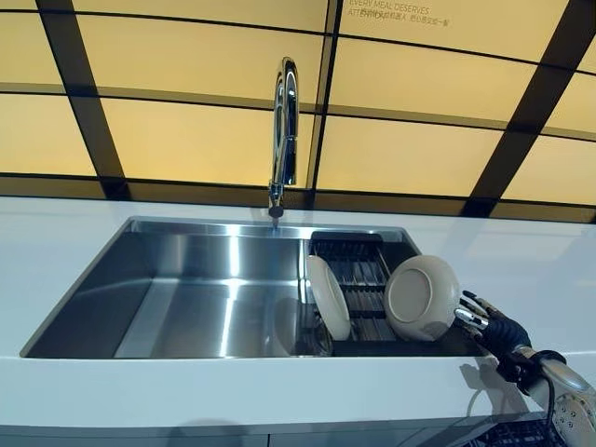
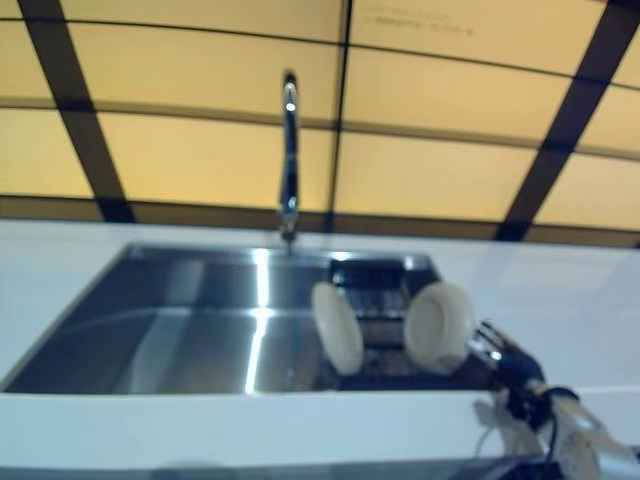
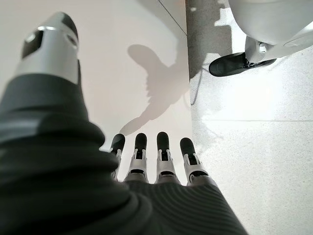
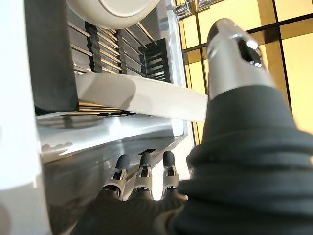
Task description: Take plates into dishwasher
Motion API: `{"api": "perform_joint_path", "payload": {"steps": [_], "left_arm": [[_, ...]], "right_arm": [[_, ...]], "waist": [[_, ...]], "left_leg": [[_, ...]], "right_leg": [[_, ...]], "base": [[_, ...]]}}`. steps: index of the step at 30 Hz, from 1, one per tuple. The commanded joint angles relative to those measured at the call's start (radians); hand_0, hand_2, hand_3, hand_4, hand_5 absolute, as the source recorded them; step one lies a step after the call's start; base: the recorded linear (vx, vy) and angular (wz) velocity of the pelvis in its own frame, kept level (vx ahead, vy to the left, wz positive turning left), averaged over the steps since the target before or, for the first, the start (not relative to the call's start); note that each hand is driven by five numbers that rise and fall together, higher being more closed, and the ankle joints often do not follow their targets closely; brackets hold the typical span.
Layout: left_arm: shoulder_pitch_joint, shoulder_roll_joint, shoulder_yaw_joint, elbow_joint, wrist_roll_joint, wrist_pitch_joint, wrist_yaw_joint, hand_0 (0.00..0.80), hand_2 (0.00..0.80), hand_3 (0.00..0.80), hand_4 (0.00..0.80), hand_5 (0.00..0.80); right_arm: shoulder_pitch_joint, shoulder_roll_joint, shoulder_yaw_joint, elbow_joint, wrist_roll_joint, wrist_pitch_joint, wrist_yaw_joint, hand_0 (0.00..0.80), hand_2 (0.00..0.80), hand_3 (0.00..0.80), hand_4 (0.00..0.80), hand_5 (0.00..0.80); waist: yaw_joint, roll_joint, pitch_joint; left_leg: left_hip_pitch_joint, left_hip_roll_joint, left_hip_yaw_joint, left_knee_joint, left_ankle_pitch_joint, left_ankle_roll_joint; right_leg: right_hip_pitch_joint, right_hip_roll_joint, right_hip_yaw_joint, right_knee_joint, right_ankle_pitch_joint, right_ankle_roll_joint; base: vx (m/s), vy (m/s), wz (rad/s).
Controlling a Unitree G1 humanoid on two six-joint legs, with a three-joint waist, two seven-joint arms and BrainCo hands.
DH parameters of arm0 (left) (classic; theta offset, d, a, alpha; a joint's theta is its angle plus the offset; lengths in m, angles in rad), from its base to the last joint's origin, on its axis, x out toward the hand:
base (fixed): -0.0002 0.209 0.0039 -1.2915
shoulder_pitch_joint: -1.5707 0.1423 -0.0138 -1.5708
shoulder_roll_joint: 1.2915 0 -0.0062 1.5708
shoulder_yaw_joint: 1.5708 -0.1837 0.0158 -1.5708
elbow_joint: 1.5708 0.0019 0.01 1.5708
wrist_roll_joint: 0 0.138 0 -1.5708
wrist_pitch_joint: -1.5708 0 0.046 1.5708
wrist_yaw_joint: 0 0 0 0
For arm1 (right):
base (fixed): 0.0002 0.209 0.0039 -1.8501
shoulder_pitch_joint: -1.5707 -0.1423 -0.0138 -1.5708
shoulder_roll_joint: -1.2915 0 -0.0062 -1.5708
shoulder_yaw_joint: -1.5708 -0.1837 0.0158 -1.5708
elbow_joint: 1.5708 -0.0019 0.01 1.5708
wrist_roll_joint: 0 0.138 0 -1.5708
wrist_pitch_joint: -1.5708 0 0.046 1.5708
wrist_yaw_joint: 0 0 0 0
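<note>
Two cream plates stand on edge in a dark rack in the right part of the steel sink. The left plate shows its thin side. The right plate faces me and leans right. My right hand is at the counter's edge just right of that plate, open, its fingertips straight and close to the rim without holding it. In the right wrist view the right plate appears edge-on, below most of the rack bars. My left hand shows only in its wrist view, open, hanging over the floor.
A tall chrome tap rises behind the sink's middle. White counter surrounds the sink, with a yellow tiled wall behind. A dark wire grid shows below the counter's front edge at lower right.
</note>
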Motion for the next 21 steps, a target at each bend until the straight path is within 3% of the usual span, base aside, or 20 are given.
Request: {"api": "perform_joint_path", "payload": {"steps": [1,21], "left_arm": [[-0.048,0.033,-0.02,0.022,0.015,-0.028,0.007,0.0,0.0,0.0,0.0,0.0],[-0.041,0.031,-0.032,0.023,0.0,-0.034,0.012,0.0,0.0,0.0,0.0,0.0]], "right_arm": [[-0.039,0.019,-0.028,-0.085,0.058,-0.024,-0.018,0.0,0.0,0.0,0.0,0.0],[-0.071,0.048,-0.002,-0.096,0.156,0.01,-0.118,0.0,0.0,0.0,0.0,0.0]], "waist": [[0.019,-0.012,0.018],[0.034,-0.011,0.026]], "left_leg": [[-0.008,-0.051,0.05,0.02,-0.039,0.069],[-0.006,-0.05,0.042,0.019,-0.037,0.069]], "right_leg": [[-0.017,-0.009,-0.004,0.079,-0.028,0.036],[-0.009,-0.012,-0.018,0.078,-0.029,0.036]], "base": [[0.0,0.0,0.0],[0.0,0.0,0.0]]}}
